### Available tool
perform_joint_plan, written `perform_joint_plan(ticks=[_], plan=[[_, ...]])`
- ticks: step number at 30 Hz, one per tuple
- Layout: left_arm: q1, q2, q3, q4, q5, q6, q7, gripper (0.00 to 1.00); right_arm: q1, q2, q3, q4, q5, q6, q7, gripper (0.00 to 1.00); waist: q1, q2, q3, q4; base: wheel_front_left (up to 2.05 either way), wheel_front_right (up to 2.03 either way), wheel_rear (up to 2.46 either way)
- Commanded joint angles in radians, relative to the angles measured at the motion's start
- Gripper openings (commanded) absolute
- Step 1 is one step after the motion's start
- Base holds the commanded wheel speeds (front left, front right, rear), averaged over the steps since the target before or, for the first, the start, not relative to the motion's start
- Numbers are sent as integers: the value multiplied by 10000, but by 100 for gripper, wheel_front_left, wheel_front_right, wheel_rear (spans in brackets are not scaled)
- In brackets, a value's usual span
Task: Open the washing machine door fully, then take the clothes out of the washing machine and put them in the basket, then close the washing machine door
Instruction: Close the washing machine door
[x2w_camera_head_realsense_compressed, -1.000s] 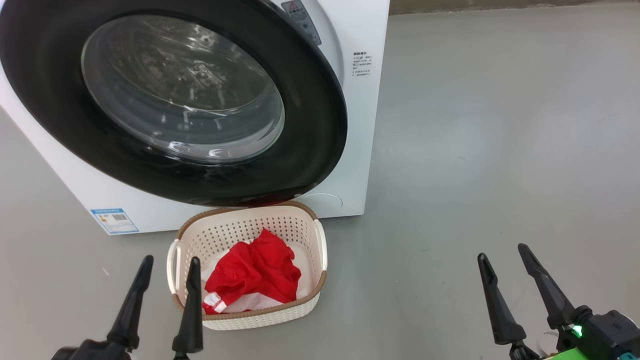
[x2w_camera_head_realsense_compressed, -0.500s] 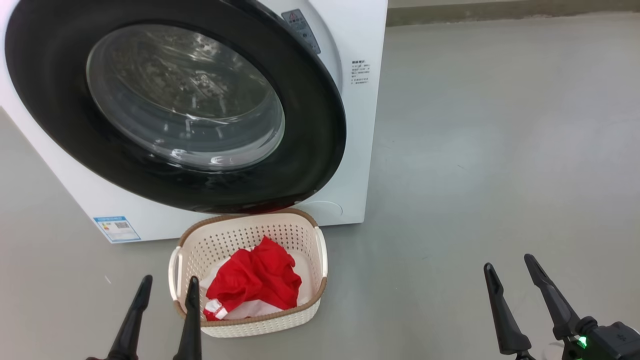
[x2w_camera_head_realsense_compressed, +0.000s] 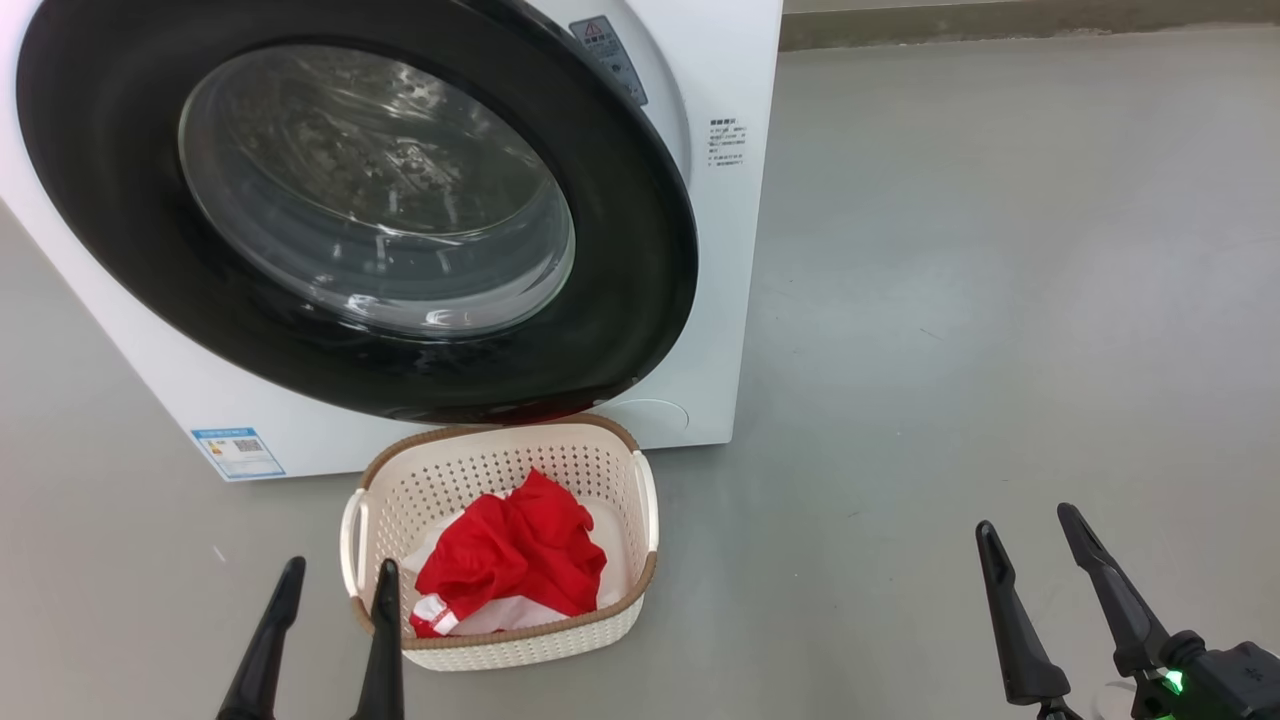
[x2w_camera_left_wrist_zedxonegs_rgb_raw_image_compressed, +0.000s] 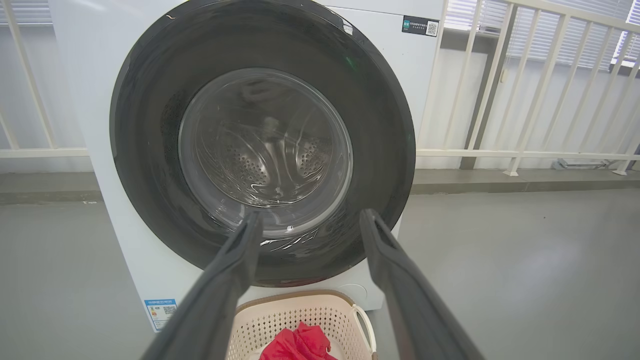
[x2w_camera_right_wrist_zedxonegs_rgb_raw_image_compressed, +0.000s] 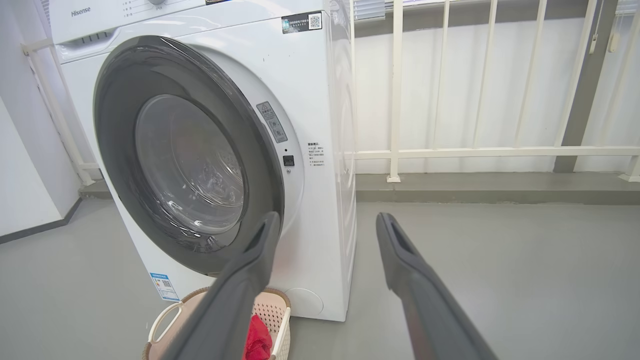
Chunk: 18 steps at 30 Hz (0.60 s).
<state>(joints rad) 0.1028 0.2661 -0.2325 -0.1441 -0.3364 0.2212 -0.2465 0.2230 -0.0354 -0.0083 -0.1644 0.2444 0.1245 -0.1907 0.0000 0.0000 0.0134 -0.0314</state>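
Observation:
The white washing machine (x2w_camera_head_realsense_compressed: 730, 250) stands ahead. Its washing machine door (x2w_camera_head_realsense_compressed: 110, 250), black-rimmed with a clear glass bowl, hangs slightly ajar, its right edge off the front; the latch hole shows in the right wrist view. The cream basket (x2w_camera_head_realsense_compressed: 520, 645) sits on the floor below the door with the red and white clothes (x2w_camera_head_realsense_compressed: 510, 555) inside. My left gripper (x2w_camera_head_realsense_compressed: 340, 566) is open and empty by the basket's left front corner. My right gripper (x2w_camera_head_realsense_compressed: 1027, 519) is open and empty over bare floor to the right. The door (x2w_camera_left_wrist_zedxonegs_rgb_raw_image_compressed: 150, 150) faces the left gripper (x2w_camera_left_wrist_zedxonegs_rgb_raw_image_compressed: 310, 216). Right gripper (x2w_camera_right_wrist_zedxonegs_rgb_raw_image_compressed: 328, 217) points past the machine's corner (x2w_camera_right_wrist_zedxonegs_rgb_raw_image_compressed: 320, 100).
Grey floor (x2w_camera_head_realsense_compressed: 950, 300) stretches to the right of the machine. A white railing (x2w_camera_right_wrist_zedxonegs_rgb_raw_image_compressed: 475, 150) and a low kerb run behind it. A white wall (x2w_camera_right_wrist_zedxonegs_rgb_raw_image_compressed: 25, 175) stands at the machine's far side. A blue label (x2w_camera_head_realsense_compressed: 238, 452) marks the machine's lower front.
The head view has shifted slightly. Both grippers sit lower in the picture, drawn back towards me, still open. Door, basket and clothes have not moved.

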Motion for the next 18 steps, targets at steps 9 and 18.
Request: perform_joint_plan(ticks=[9, 18], plan=[[-114, 183, 217, -403, 121, 207, 63, 100, -134, -148, 207, -360, -106, 62, 3, 100, 0, 0, 39, 34, 0, 0, 0], [-98, 196, 123, -426, 154, 266, 111, 100, -148, -148, 195, -376, -114, 62, 38, 100, 0, 0, 39, 85, 0, 0, 0]])
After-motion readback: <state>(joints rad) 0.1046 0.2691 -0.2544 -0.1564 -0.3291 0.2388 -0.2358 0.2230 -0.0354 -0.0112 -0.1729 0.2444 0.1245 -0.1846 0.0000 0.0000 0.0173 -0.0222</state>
